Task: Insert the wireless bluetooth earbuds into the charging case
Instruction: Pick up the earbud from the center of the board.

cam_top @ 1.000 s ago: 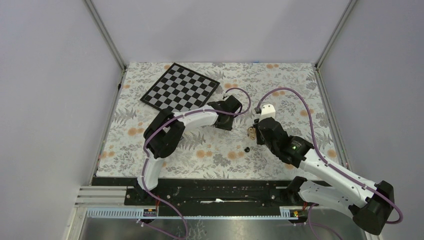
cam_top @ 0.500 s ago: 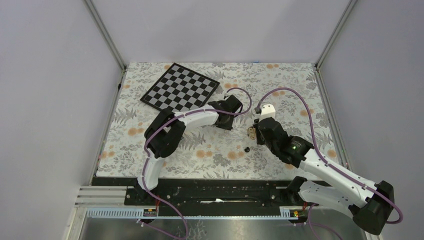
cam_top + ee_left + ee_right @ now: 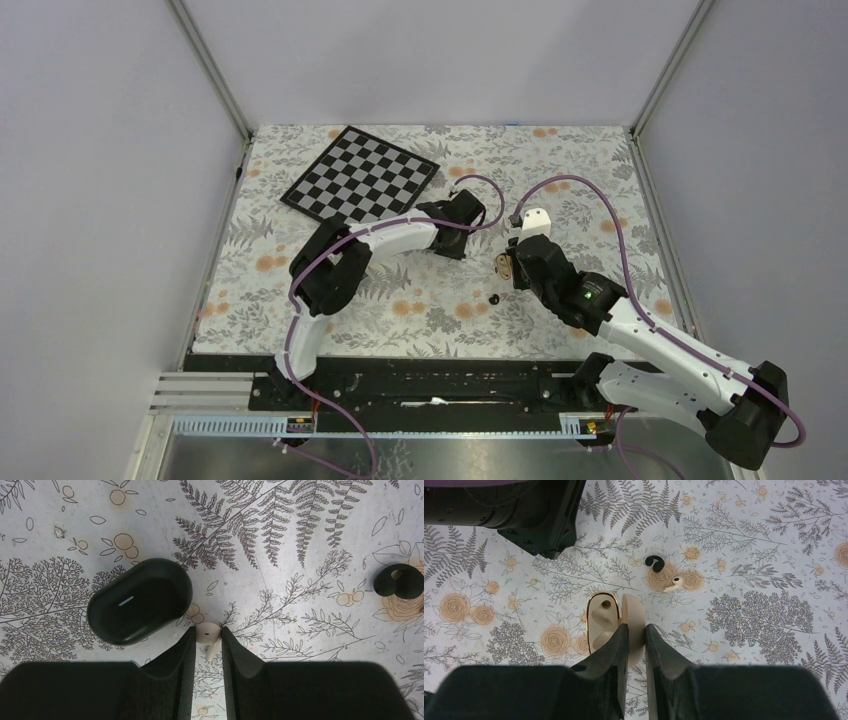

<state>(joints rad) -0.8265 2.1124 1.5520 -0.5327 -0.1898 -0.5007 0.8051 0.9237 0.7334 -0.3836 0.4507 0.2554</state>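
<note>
My left gripper (image 3: 208,630) is shut on a pale beige earbud (image 3: 207,636), head pinched between both fingertips just over the cloth. A closed black case (image 3: 140,600) lies just left of it. My right gripper (image 3: 636,626) is shut on the upright lid (image 3: 634,611) of the open beige charging case (image 3: 601,622), whose two recesses face the camera. A second pale earbud (image 3: 674,584) and a black earbud (image 3: 654,562) lie on the cloth beyond the case. In the top view the left gripper (image 3: 455,228), right gripper (image 3: 510,262) and black earbud (image 3: 494,298) show mid-table.
A checkerboard (image 3: 362,186) lies at the back left. A black ring-shaped piece (image 3: 399,580) lies at the right of the left wrist view. The left arm's wrist (image 3: 539,515) fills the right wrist view's upper left. Purple cables loop over the table's middle.
</note>
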